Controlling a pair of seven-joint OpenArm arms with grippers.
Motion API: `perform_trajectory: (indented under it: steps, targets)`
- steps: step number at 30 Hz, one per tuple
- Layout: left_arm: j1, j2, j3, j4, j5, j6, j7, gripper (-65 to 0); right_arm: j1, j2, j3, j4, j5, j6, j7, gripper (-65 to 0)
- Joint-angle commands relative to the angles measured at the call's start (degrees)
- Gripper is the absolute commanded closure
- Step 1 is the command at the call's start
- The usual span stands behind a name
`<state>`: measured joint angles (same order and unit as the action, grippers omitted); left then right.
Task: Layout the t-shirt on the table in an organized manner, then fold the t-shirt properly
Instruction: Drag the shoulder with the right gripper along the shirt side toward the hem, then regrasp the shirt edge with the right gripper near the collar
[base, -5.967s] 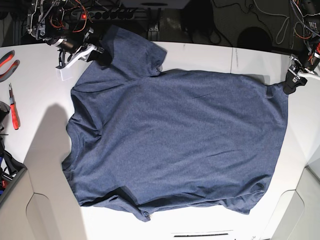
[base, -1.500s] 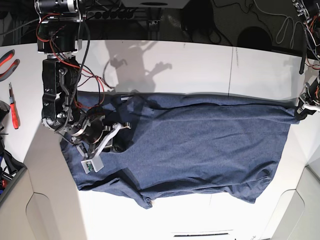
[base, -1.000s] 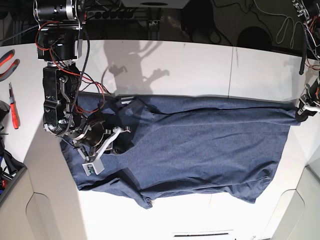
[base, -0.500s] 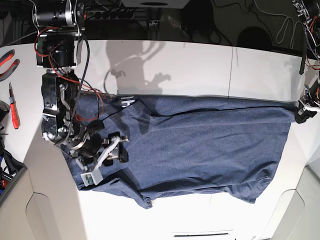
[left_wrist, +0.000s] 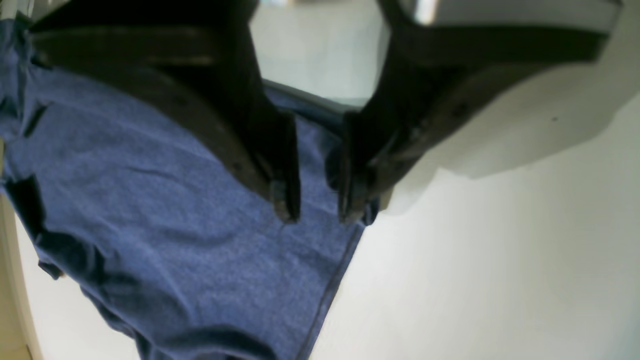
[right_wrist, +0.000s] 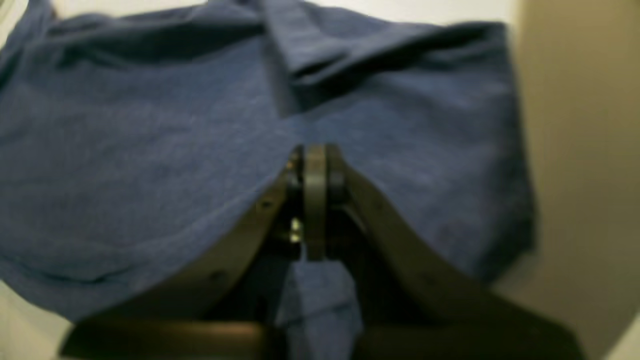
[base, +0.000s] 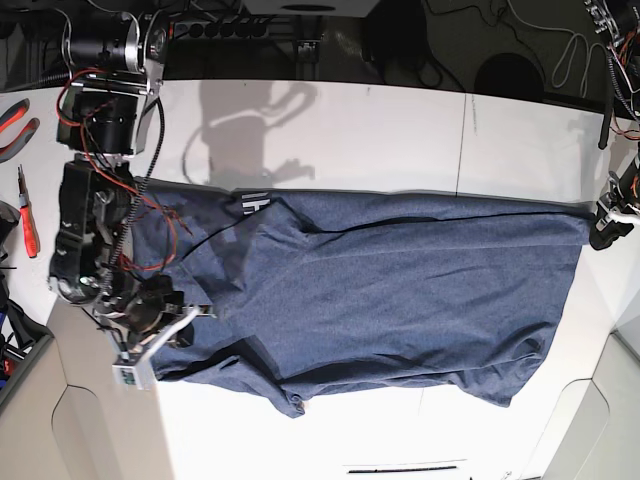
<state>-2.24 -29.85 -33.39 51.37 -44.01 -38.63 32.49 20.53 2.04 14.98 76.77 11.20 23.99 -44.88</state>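
Note:
The dark navy t-shirt (base: 400, 290) lies folded over itself across the white table (base: 380, 130), with white lettering (base: 254, 201) showing at its upper left fold. My right gripper (base: 193, 316) is at the shirt's left front part. In the right wrist view it (right_wrist: 315, 155) is shut, with nothing pinched in it. My left gripper (base: 601, 231) is at the shirt's far right corner. In the left wrist view its jaws (left_wrist: 317, 215) stand partly open on the hem of the shirt (left_wrist: 175, 210), just above the table (left_wrist: 500, 275).
Red-handled pliers (base: 14, 122) and a red screwdriver (base: 28, 215) lie at the table's left edge. A thin dark seam (base: 462, 130) crosses the tabletop at the back right. Cables hang behind the far edge. The table's front corners are cut away.
My right gripper has moved toward the front left, dragging the shirt's upper layer with it; the white lettering now shows. My left gripper has stayed at the right corner.

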Motion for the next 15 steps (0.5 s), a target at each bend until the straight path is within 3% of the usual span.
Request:
perform_trajectory:
  steps: [1,5,7,8,15]
  targets:
    - [-0.74,-1.57,-0.28,0.83,-1.14,-1.37,-1.22,-16.9,0.61,0.22,1.55,2.08,1.97,0.09,0.68,0.0]
    - [-0.74,-1.57,-0.26,0.83,-1.03,-1.37,-0.94,-15.8,-2.95,0.87,6.14,4.5,10.16,3.85,-2.29,0.0]
    - [-0.79,-1.55,-0.26,0.85,0.48,-1.37,-0.5,-3.7,-5.11,1.18,6.36,4.68,12.17,6.67,-2.45,0.0]
    - [-0.81,-1.55,-0.26,0.85,1.6,-1.37,-0.57,0.0,-6.1,1.11,6.21,4.66,11.74,7.65,-2.01,0.0]
    - [-3.65,-1.6,-0.24,1.01,6.34,-1.37,-0.59,0.0,-9.6,1.99,-3.3,4.66,-2.08,5.66,5.09,0.0]
